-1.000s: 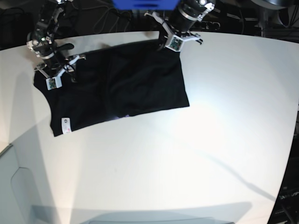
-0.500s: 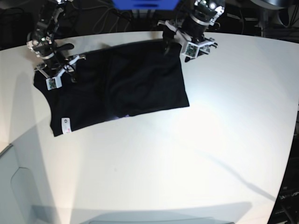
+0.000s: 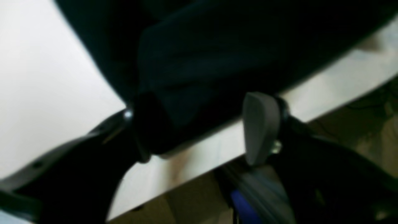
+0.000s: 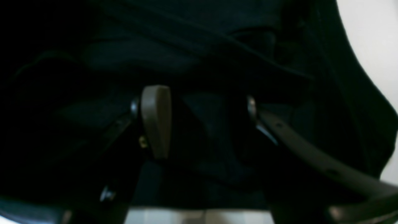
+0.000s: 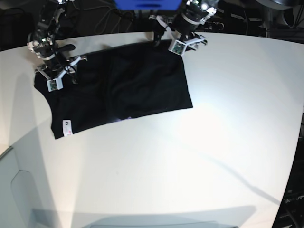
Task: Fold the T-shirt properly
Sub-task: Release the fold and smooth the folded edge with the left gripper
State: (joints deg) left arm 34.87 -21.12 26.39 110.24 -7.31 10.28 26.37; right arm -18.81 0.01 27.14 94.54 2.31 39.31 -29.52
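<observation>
Left gripper [image 5: 167, 40]: jaws now apart, shifted left along the T-shirt's [image 5: 118, 85] far edge.
Right gripper [image 5: 64, 71]: unmoved, jaws apart over cloth.
Worktop [image 5: 199, 156]: unchanged.

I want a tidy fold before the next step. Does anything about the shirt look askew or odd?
The T-shirt lies skewed across the table: its lower edge slants, and the end with the white tag hangs lower than the other end. No damage shows.
</observation>
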